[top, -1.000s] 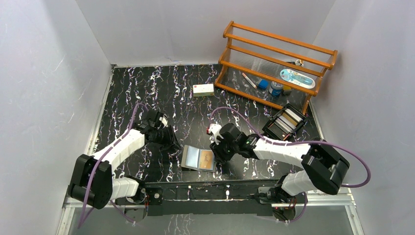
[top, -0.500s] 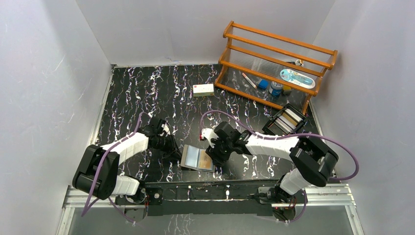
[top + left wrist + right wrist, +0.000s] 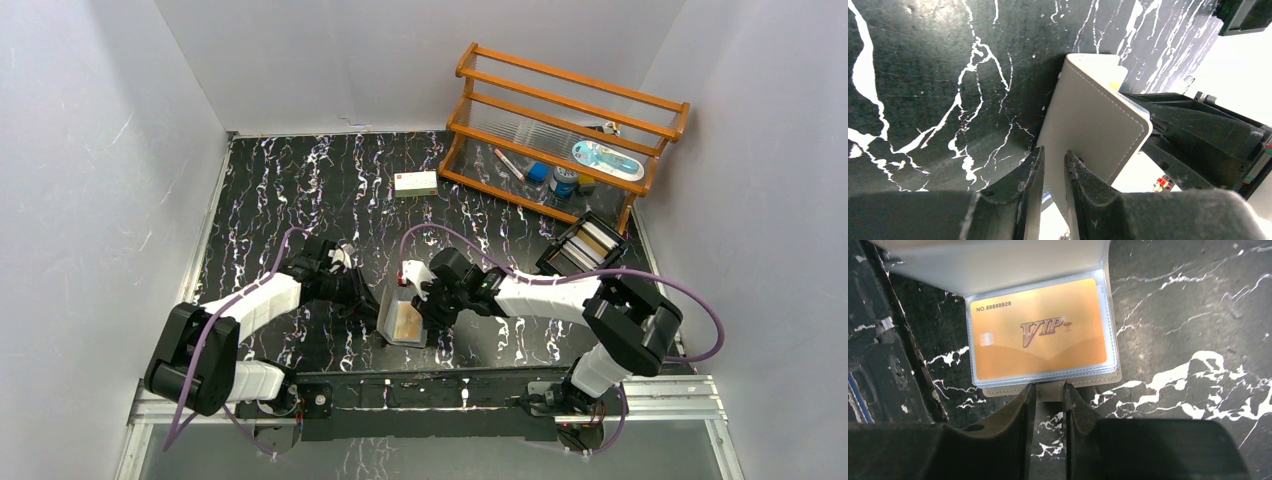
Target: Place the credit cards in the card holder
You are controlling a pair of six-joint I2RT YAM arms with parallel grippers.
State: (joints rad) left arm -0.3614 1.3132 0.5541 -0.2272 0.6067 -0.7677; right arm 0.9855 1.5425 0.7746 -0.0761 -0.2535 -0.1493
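Observation:
The grey-taupe card holder lies near the front middle of the table, half folded. My left gripper is shut on the edge of its raised outer cover, which stands tilted up off the table. My right gripper is closed on the snap tab of the lower half. A gold VIP credit card sits in that half's clear sleeve. More credit cards, pale and tan, rest in the black tray at the right. In the top view both grippers, left and right, flank the holder.
The black open-topped tray stands at the right. Behind it is a wooden rack with small items. A white box with a red mark lies at mid-table. White walls close in the table on three sides.
The card holder lay open and flat; its left cover is now lifted and swung toward the right half. Both grippers have moved in on the holder and their jaws have narrowed.

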